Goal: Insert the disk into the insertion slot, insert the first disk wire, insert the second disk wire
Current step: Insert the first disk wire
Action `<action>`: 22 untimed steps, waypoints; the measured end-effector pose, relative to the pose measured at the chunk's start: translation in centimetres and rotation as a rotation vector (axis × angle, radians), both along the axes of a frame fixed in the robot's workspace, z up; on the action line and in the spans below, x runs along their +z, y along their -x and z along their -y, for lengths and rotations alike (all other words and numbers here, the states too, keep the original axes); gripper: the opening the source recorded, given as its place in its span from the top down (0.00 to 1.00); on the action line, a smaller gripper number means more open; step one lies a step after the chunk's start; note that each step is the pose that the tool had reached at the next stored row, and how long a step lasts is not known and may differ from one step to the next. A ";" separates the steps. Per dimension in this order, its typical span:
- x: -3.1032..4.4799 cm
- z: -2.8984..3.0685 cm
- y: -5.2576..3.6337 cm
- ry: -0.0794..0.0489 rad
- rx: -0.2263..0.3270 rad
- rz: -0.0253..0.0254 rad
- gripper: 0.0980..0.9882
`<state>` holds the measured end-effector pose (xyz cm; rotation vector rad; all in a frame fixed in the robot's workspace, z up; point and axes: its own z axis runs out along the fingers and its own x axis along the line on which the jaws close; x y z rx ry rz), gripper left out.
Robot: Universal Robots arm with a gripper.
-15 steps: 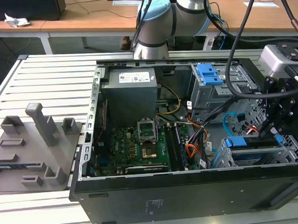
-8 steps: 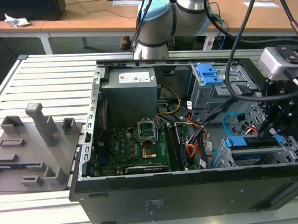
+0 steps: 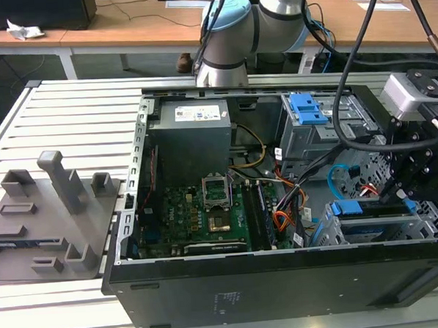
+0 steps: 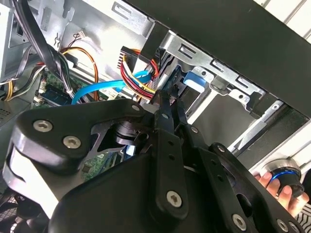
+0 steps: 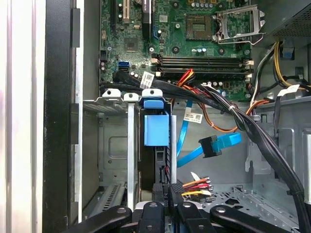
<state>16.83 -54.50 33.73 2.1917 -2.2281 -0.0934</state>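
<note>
Exterior view: end effector (image 3: 395,193) hangs, seemingly over the disk (image 3: 346,209).

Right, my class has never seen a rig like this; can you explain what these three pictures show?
A robot arm works inside an open computer case lying on a slatted table. The exterior view is taken from a camera off the arm; both wrist views come from cameras riding on it, looking past its gripper. The disk, in its blue carrier, sits in the insertion slot. The gripper pinches a black plug with red and yellow wires at the disk's end. The second disk wire, light blue, hangs unplugged nearby.
</note>
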 end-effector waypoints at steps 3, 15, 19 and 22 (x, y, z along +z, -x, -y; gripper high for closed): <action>-0.15 0.00 -0.06 0.000 0.000 -0.0008 0.92; 1.52 0.00 -0.06 0.000 0.000 -0.0008 0.83; 4.86 0.00 -0.06 0.000 0.000 -0.0008 0.83; 5.09 0.00 -0.05 -0.001 0.000 -0.0009 0.83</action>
